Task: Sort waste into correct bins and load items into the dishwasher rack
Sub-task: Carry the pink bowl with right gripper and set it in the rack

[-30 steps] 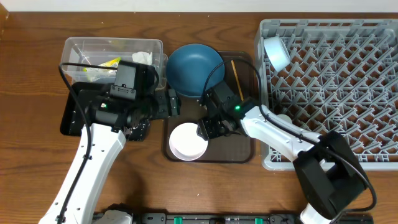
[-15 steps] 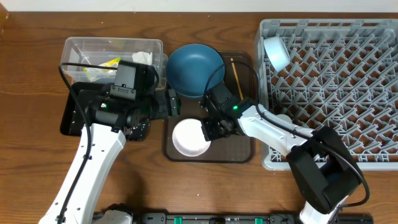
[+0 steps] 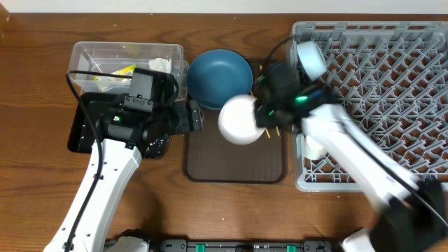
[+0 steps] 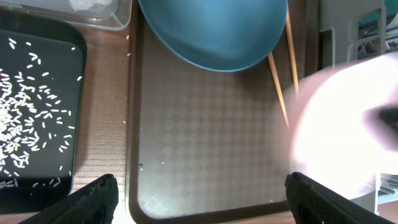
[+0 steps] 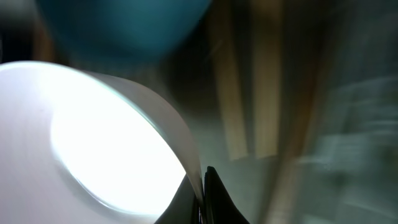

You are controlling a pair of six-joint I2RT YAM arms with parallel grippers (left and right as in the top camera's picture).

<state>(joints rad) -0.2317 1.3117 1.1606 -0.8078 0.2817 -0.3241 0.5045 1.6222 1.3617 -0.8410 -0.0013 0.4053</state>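
Observation:
My right gripper is shut on the rim of the white bowl and holds it in the air over the brown serving tray, near the grey dishwasher rack. The bowl shows blurred in the left wrist view. The dark blue bowl rests on the tray's far end, with two chopsticks beside it. My left gripper is open and empty over the tray's left edge. Rice grains lie in the black tray. A light blue bowl stands in the rack.
The clear plastic box at the back left holds a yellow wrapper and white tissue. A small white cup sits in the rack's near left corner. A few rice grains lie on the tray and table.
My right gripper has lifted the white bowl off the brown tray and carried it up and to the right, toward the rack. The left arm has not moved.

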